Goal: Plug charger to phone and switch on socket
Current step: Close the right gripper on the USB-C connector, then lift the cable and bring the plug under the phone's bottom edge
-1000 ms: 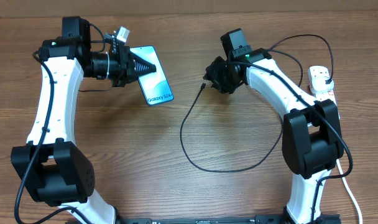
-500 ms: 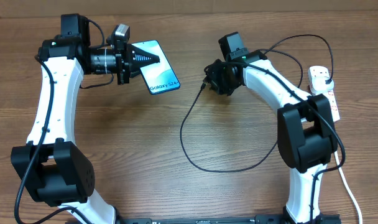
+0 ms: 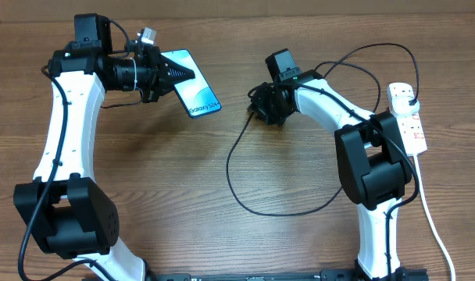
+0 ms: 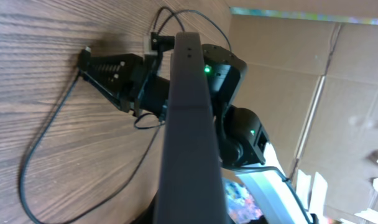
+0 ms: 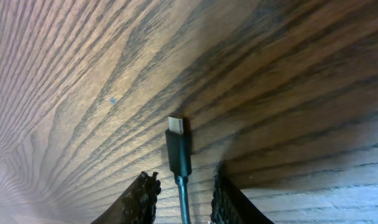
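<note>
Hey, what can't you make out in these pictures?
Socket switches: overhead, too small to read on or off.
Phone port: overhead too small; left wrist shows only its blurred edge.
Right gripper: its open fingers, right wrist, cut off by bottom edge.

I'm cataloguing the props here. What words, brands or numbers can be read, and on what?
"Galaxy S24": on the screen of the phone.
The socket: any markings are too small to read.
Both wrist views: no readable text.
</note>
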`<state>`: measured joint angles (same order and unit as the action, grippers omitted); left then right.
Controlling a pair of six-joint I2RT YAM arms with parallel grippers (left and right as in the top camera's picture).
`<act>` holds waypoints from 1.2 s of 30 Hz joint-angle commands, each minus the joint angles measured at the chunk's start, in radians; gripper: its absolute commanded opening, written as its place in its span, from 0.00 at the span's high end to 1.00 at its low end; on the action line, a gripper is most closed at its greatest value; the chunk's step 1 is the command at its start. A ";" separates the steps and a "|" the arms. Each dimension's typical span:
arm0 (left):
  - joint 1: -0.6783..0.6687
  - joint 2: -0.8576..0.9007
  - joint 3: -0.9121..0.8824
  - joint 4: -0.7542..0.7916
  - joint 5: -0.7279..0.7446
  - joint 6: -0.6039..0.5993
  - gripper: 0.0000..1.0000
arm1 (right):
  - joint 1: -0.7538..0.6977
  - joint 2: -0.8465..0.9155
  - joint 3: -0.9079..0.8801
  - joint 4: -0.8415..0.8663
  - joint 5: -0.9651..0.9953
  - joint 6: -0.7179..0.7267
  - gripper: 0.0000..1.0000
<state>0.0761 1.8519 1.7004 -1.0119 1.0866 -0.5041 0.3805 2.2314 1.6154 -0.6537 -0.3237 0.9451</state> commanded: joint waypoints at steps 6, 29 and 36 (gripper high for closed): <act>-0.002 0.050 0.004 -0.002 0.005 0.040 0.96 | 0.018 0.051 -0.006 0.002 0.052 -0.011 0.70; -0.002 0.058 0.003 -0.010 0.007 0.045 0.96 | -0.035 0.049 -0.003 -0.044 -0.110 -0.197 0.96; -0.002 0.058 0.003 0.073 0.276 0.112 0.96 | -0.120 -0.096 -0.003 -0.050 -0.436 -0.549 0.96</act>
<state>0.0761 1.9137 1.7000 -0.9779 1.1378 -0.4545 0.2832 2.2486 1.6165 -0.6964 -0.5571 0.6445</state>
